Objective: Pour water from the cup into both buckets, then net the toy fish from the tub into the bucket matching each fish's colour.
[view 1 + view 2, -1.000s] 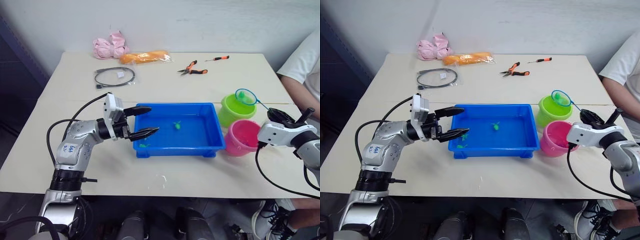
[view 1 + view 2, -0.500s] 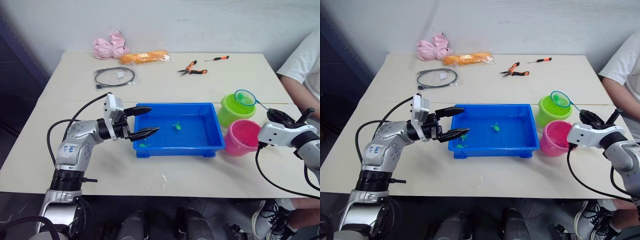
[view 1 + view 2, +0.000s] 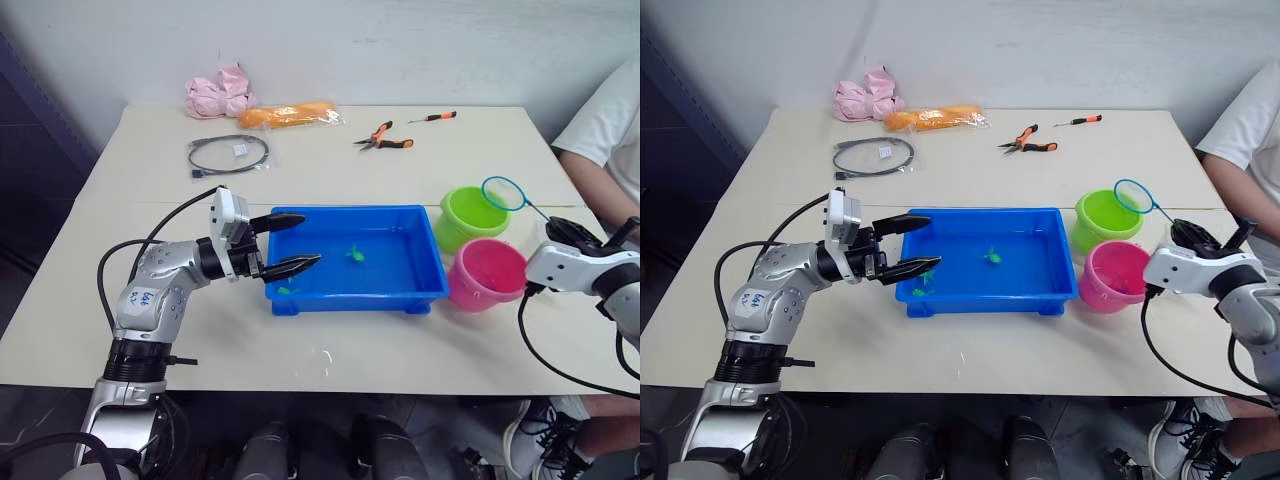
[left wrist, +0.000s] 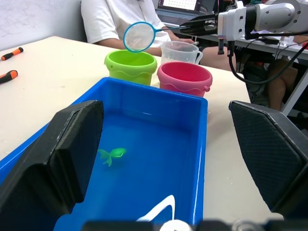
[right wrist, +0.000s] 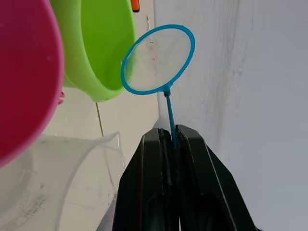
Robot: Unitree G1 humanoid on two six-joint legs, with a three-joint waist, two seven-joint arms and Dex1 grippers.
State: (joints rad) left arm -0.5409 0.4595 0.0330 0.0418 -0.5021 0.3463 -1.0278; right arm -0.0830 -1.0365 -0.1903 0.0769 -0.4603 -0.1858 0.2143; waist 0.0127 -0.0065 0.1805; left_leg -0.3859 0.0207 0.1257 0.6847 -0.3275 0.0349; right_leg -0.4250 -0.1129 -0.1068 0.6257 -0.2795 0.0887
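Observation:
The blue tub (image 3: 350, 211) sits mid-table with a green toy fish (image 3: 354, 254) in its middle and another (image 3: 288, 290) at its near-left corner. My left gripper (image 3: 308, 238) is open, its fingers straddling the tub's left end. To the tub's right stand the lime green bucket (image 3: 470, 215) and, nearer, the pink bucket (image 3: 487, 273). My right gripper (image 5: 169, 132) is shut on the net's thin handle. The net (image 3: 503, 193) hovers at the green bucket's far-right rim, and its mesh looks empty. The clear cup (image 4: 179, 50) stands to the right of the buckets.
At the table's back lie a pink bundle (image 3: 220, 93), an orange bag (image 3: 290, 114), a black cable loop (image 3: 230, 153), pliers (image 3: 383, 137) and a screwdriver (image 3: 433, 117). A person in white (image 3: 605, 130) sits at the right edge.
My right arm has drawn back to the right, carrying the net from above the green bucket to just past its far-right rim. The left arm has stayed put.

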